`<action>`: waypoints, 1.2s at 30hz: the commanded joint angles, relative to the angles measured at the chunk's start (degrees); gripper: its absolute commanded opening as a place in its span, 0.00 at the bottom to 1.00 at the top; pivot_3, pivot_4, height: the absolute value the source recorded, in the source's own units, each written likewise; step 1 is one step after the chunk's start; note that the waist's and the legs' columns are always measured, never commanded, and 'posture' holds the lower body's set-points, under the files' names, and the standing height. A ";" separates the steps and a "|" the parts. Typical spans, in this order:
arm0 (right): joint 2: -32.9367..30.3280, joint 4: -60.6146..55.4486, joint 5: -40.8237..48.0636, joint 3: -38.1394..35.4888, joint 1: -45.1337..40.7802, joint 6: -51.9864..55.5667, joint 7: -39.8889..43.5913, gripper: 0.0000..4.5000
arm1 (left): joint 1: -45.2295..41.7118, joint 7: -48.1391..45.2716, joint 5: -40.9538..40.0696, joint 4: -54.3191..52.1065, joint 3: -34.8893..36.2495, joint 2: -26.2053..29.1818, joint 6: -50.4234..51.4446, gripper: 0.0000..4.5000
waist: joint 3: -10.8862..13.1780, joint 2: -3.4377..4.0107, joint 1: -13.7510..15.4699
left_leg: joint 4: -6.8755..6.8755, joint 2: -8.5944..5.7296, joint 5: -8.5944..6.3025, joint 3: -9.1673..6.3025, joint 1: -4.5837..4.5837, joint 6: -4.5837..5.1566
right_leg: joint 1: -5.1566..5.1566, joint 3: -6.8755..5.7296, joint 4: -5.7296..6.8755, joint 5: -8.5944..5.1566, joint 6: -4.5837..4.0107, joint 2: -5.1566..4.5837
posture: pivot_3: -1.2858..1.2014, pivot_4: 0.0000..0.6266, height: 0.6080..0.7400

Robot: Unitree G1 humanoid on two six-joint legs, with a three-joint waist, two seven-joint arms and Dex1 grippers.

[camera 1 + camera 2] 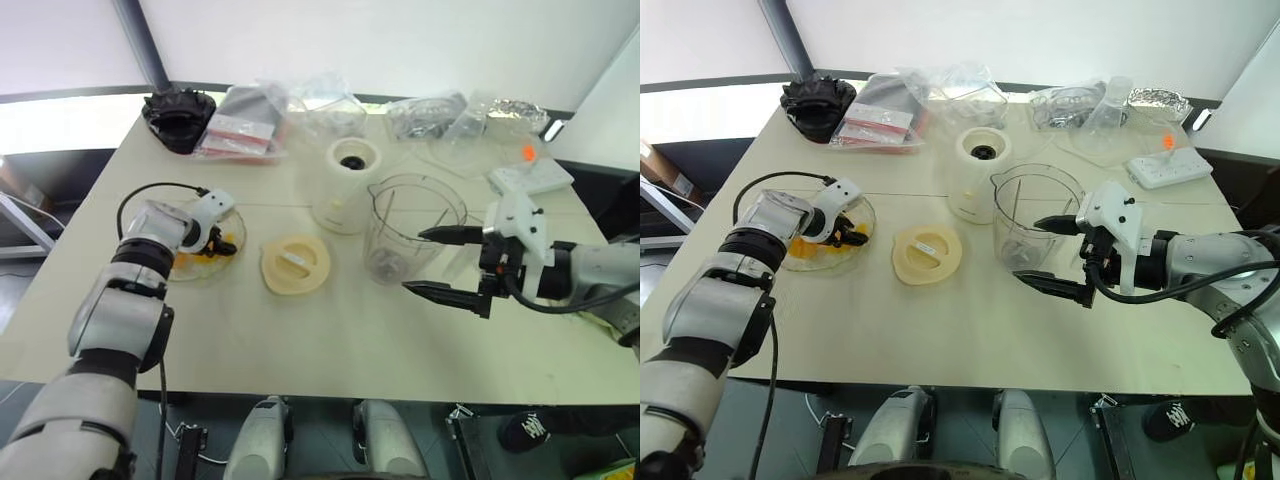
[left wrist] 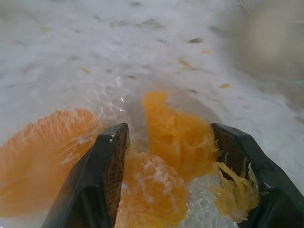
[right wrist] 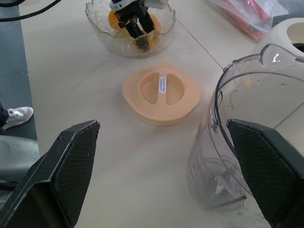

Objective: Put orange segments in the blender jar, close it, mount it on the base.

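Observation:
Several orange segments (image 2: 178,135) lie in a shallow clear bowl (image 1: 868,213) at the table's left. My left gripper (image 2: 170,130) reaches down into that bowl, open, with its black fingers (image 2: 110,166) on either side of a segment. The clear blender jar (image 1: 410,235) stands upright and lidless in the middle right. My right gripper (image 1: 413,262) hovers just right of the jar, open wide and holding nothing. The cream-white base (image 1: 347,185) stands behind the jar to its left, with its dark socket facing up.
A flat round cream lid (image 1: 295,265) lies between the bowl and the jar. Plastic bags (image 1: 245,120) and a black object (image 1: 178,115) line the back edge. A white power strip (image 1: 530,178) lies at the right.

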 commanded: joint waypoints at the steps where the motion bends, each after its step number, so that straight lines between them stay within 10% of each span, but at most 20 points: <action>1: 0.08 -0.84 -0.04 -1.12 -0.34 -1.06 0.12 1.00 | -1.46 -0.03 0.52 1.37 0.08 -1.27 -1.12 0.64 | 0.00 0.00 0.02 | 0.00 0.00 0.00 0.00 0.00 0.00 | 0.00 0.00 0.00 0.00 0.00 0.00 | 0.52 0.24 1.00; 18: 0.35 -1.38 -0.90 -0.98 0.05 -1.22 -0.92 1.00 | -0.86 -3.89 2.11 3.10 -0.53 -2.53 -0.86 0.64 | -0.02 0.02 0.14 | 0.03 -0.03 0.00 -0.03 0.02 0.00 | 0.06 -0.01 -0.01 0.00 0.00 -0.02 | 0.52 0.24 1.00; 26: 0.53 -1.39 -1.26 -0.84 0.12 -1.48 -1.08 1.00 | -0.36 -4.11 2.90 3.19 -0.39 -1.82 -1.58 0.14 | -0.02 0.02 -0.02 | 0.03 -0.02 0.00 -0.05 0.04 0.00 | 0.07 -0.01 -0.01 0.00 0.00 -0.02 | 0.52 0.24 1.00; 36: 0.82 -1.30 -1.49 -0.55 -0.03 -1.68 -1.18 1.00 | -0.01 -3.61 2.83 3.18 0.13 -1.05 -1.77 0.14 | -0.02 0.02 -0.12 | 0.02 -0.01 0.00 -0.05 0.05 0.00 | 0.07 -0.01 -0.01 0.00 0.00 -0.02 | 0.52 0.24 1.00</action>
